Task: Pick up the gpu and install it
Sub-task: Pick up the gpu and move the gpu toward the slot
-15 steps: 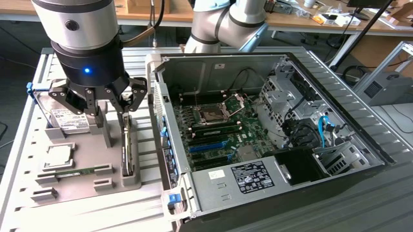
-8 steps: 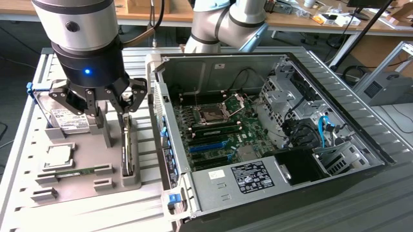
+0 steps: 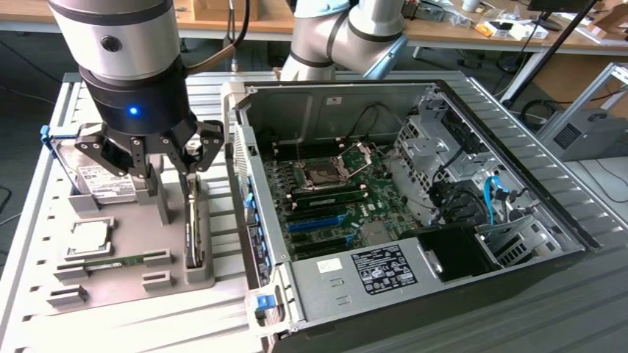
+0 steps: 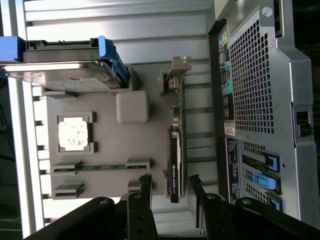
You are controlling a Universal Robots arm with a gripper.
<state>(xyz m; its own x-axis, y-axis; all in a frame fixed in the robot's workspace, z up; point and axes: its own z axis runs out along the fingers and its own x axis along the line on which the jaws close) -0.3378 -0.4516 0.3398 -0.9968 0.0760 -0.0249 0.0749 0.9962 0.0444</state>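
Observation:
The gpu (image 3: 196, 232) stands on its long edge in a slot of the grey parts holder (image 3: 118, 283), at the exterior view's left of the open computer case (image 3: 412, 184). In the wrist view the gpu (image 4: 175, 150) is a dark card with a silver end bracket (image 4: 178, 70). My gripper (image 3: 175, 197) hangs just above the card's far half, open. From the wrist, the gripper (image 4: 170, 186) has one finger (image 4: 145, 184) on either side of the card's line, and neither touches it. Blue card slots (image 3: 316, 219) lie on the motherboard inside the case.
On the holder also sit a silver hard drive (image 3: 100, 180) in a blue-tabbed carrier, a CPU (image 3: 88, 235) and a green RAM stick (image 3: 116, 262). The case wall (image 3: 240, 184) rises close beside the gpu. A power supply (image 3: 378, 272) fills the case's near corner.

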